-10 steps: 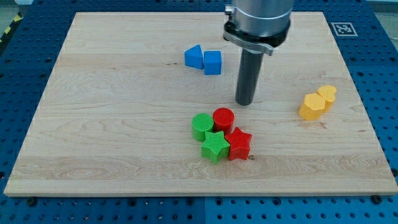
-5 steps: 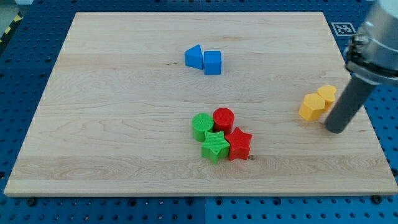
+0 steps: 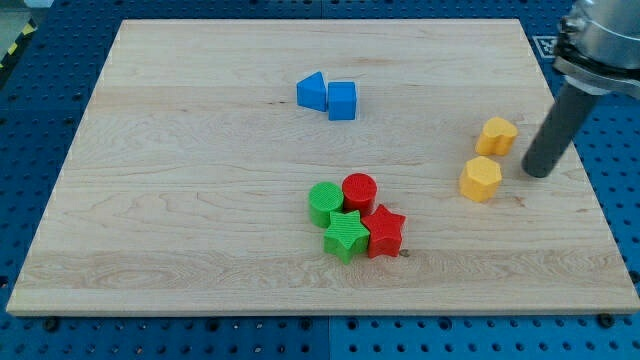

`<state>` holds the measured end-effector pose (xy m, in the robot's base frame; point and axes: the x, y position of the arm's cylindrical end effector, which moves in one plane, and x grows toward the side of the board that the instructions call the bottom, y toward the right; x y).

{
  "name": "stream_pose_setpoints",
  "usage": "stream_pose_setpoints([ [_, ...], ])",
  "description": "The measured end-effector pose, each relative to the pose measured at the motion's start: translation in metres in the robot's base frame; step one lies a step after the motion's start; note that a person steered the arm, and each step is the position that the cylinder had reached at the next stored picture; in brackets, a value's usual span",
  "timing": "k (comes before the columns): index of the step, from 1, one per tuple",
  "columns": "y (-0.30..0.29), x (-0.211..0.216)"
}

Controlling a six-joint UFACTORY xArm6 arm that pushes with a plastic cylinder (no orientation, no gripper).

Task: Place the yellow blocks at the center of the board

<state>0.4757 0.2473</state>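
Both yellow blocks have split apart and slid leftward: yellow hexagonal block (image 3: 481,179) and smaller yellow block (image 3: 496,135) sit near the board's (image 3: 200,200) right edge. My tip (image 3: 537,173), a bare rod with no jaws, stands just right of them, centre lying leftward.

You're looking at a lab or robotics test bench, not a home or shop. The wooden board (image 3: 200,200) lies on a blue perforated base plate (image 3: 40,120) with a regular grid of holes, the kind used for fixtures. At the view's top, just beside your rod's upper part, a black-and-white fiducial marker (image 3: 548,45) sits just off the board's corner. Far off to the view's left of your tip (image 3: 538,172), a yellow-black hazard stripe (image 3: 15,45) edges the bench
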Motion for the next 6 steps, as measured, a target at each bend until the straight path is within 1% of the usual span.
stream_pose_setpoints([
  [1, 0.001, 0.041],
  [2, -0.019, 0.062],
  [3, -0.060, 0.054],
  [5, -0.084, -0.030],
  [6, -0.090, -0.032],
])
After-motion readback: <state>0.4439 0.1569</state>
